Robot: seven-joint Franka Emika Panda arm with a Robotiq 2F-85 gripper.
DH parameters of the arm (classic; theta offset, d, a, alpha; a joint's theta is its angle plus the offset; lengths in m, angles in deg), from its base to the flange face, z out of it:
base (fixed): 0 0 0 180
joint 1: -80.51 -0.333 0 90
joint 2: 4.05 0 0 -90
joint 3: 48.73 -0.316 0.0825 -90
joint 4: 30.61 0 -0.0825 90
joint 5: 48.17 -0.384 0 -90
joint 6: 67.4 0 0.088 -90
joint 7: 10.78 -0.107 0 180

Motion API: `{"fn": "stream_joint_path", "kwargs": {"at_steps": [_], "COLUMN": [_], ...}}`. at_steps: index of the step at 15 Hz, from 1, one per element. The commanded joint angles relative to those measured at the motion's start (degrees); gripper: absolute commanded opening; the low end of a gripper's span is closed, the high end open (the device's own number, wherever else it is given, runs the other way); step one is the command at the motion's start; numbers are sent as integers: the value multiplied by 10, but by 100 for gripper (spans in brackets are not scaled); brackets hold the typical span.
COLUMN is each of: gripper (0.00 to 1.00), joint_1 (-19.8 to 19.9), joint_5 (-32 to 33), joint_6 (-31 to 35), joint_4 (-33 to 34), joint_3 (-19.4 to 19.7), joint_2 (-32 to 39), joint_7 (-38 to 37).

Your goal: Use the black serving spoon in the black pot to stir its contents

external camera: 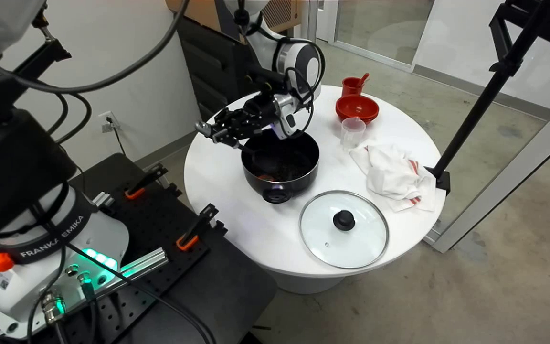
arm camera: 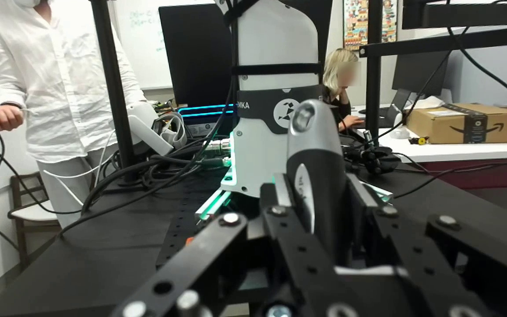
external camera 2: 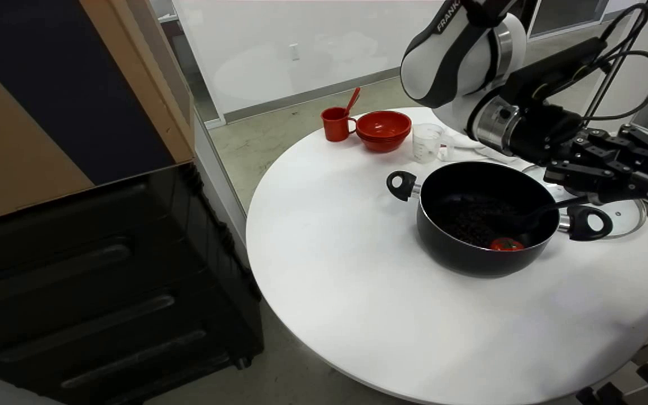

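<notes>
I have the claw (arm camera: 321, 190) pinching the slim black serving spoon (external camera 2: 550, 208) by its black-and-silver handle; in an exterior view it slants over the right rim, dark head inside the deep, round black pot (external camera 2: 464, 260) near a red tomato-like piece (external camera 2: 507, 244)

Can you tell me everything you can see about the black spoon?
The black serving spoon has a thick, plastic-looking handle with a silver end and a silver lettered strip. The gripper clasps that handle from both sides. A thin black stem slants down, and the head sits inside the black pot, too dark to make out clearly. Whether it touches the bottom, I can't tell.
</notes>
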Motion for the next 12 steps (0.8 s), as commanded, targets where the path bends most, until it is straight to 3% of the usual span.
{"fn": "stream_joint_path", "kwargs": {"at_steps": [1, 12], "gripper": [8, 8], "joint_1": [-12, 15], "joint_5": [-11, -123], "joint_6": [6, -11], "joint_4": [1, 135], "joint_3": [-1, 36], "joint_2": [3, 111], "joint_7": [-16, -94]}}
